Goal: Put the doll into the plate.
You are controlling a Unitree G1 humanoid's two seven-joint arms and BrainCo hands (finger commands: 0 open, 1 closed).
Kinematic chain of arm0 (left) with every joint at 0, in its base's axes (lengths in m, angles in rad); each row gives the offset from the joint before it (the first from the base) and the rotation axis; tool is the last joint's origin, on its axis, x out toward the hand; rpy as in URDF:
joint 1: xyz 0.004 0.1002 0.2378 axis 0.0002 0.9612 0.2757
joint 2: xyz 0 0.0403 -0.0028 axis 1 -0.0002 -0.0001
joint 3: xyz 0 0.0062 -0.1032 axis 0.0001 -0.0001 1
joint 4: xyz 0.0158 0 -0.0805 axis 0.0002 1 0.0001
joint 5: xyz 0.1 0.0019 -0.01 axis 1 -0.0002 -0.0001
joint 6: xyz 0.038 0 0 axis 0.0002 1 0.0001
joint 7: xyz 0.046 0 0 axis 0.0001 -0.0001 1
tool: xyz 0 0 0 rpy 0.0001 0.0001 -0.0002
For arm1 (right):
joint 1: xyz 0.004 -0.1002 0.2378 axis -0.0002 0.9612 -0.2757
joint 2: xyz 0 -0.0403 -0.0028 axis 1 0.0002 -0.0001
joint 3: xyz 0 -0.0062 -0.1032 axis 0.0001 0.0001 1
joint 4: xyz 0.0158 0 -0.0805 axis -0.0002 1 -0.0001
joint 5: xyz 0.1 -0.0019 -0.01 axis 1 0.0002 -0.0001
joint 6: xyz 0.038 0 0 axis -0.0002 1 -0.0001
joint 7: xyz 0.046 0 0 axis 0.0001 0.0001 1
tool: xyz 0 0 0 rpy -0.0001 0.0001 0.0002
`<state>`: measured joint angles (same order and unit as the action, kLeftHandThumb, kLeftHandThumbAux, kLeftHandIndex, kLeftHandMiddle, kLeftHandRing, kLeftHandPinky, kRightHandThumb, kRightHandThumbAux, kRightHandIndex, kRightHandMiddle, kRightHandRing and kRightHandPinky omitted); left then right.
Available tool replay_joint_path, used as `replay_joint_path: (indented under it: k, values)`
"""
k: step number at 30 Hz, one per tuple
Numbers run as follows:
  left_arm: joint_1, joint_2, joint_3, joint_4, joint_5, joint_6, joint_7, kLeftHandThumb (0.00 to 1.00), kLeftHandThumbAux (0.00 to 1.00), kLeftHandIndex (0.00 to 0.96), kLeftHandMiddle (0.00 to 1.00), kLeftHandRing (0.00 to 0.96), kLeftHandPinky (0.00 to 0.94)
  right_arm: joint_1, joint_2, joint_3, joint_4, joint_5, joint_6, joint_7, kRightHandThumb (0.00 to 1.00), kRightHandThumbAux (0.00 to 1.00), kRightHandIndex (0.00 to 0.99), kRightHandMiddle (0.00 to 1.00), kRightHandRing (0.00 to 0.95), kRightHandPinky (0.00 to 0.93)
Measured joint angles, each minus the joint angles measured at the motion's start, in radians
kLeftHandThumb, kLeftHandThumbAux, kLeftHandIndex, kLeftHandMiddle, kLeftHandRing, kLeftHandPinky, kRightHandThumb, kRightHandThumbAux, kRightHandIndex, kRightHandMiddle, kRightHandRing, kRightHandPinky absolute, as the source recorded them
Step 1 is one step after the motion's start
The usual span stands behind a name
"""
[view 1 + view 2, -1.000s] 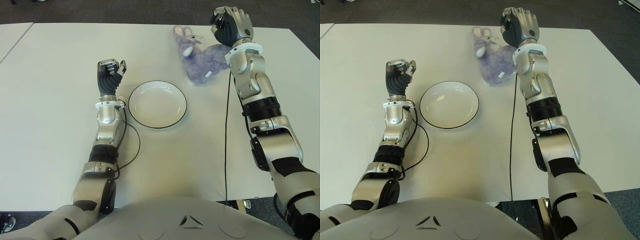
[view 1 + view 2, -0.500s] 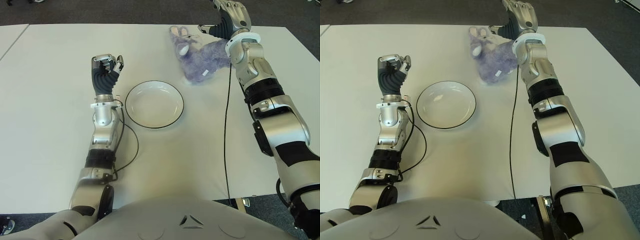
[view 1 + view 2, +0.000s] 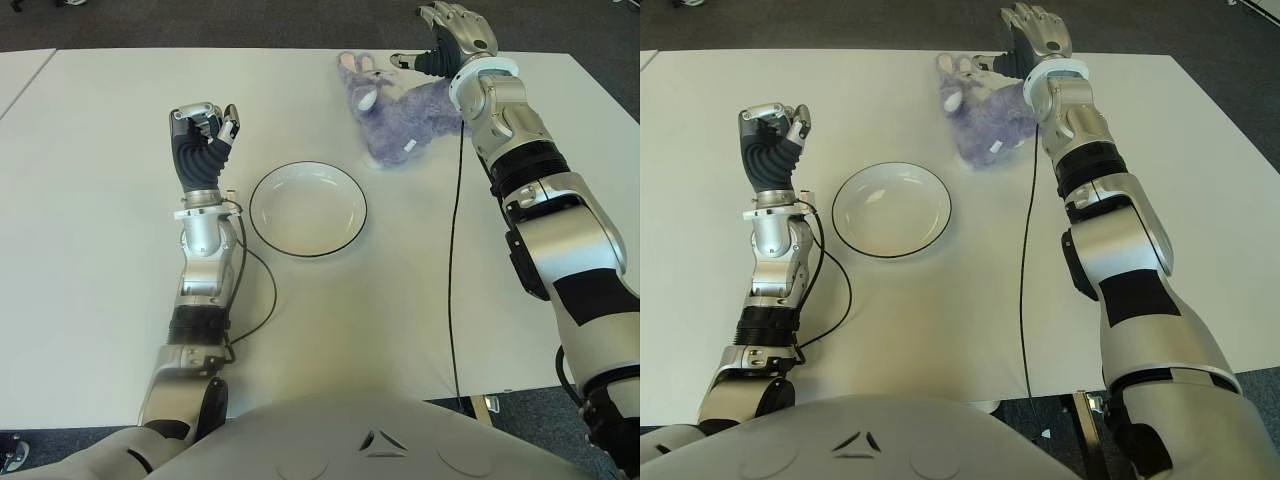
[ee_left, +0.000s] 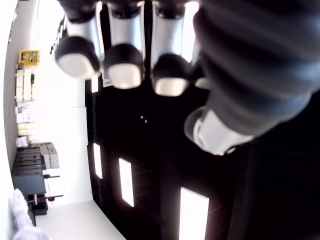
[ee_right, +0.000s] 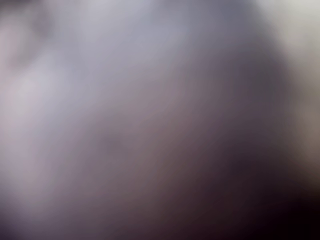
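Note:
The doll (image 3: 402, 112), a purple plush bunny, lies on the white table (image 3: 100, 220) at the far right, apart from the plate. The white plate (image 3: 308, 209) with a dark rim sits in the middle and holds nothing. My right hand (image 3: 428, 42) reaches over the doll's far end with its fingers spread, thumb stretched toward the bunny's head. Purple fuzz (image 5: 125, 110) fills the right wrist view at close range. My left hand (image 3: 210, 118) stands upright to the left of the plate, its fingers (image 4: 120, 65) curled and holding nothing.
A black cable (image 3: 452, 250) hangs along my right arm down to the table's near edge. A second table (image 3: 18, 72) adjoins at the far left. Dark floor (image 3: 250, 25) lies beyond the far edge, just behind the doll.
My right hand has gone from a fist to spread fingers and dropped over the doll's far end. The left hand has shifted slightly left, still curled.

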<state>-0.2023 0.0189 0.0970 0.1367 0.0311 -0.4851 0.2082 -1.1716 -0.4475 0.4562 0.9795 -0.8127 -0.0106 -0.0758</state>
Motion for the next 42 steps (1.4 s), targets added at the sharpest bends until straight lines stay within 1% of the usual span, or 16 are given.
replay_joint_path:
  k: [8,14,19,27,38,42]
  values:
    - [0.008,-0.001,0.000,-0.019,0.006,0.013,0.004,0.560,0.798,0.864,0.904,0.909,0.900,-0.016,0.008,0.013,0.022,0.000,0.001,0.019,0.197,0.251,0.000,0.000,0.000,0.000]
    - [0.010,-0.001,0.000,-0.019,0.006,0.017,0.004,0.543,0.806,0.866,0.904,0.910,0.898,-0.024,0.017,0.025,0.033,0.000,0.004,0.029,0.175,0.247,0.000,0.000,0.000,0.000]
    - [0.011,-0.001,0.001,-0.018,0.006,0.018,0.004,0.529,0.808,0.863,0.904,0.908,0.896,-0.025,0.023,0.035,0.036,0.000,0.017,0.054,0.155,0.244,0.000,0.000,0.000,0.006]
    - [0.012,-0.001,0.001,-0.012,0.006,0.018,0.004,0.523,0.807,0.860,0.904,0.908,0.898,-0.025,0.029,0.043,0.035,0.002,0.033,0.114,0.132,0.237,0.000,0.000,0.000,0.015]
    - [0.012,-0.001,0.001,-0.006,0.006,0.037,0.004,0.505,0.810,0.854,0.902,0.905,0.889,-0.022,0.029,0.044,-0.002,0.011,0.034,0.225,0.109,0.227,0.000,0.000,0.000,0.001]
    - [0.011,-0.001,0.002,0.003,0.006,0.040,0.004,0.514,0.804,0.853,0.901,0.904,0.897,-0.021,0.025,0.050,-0.016,0.012,0.032,0.269,0.103,0.223,0.000,0.000,0.000,0.001]
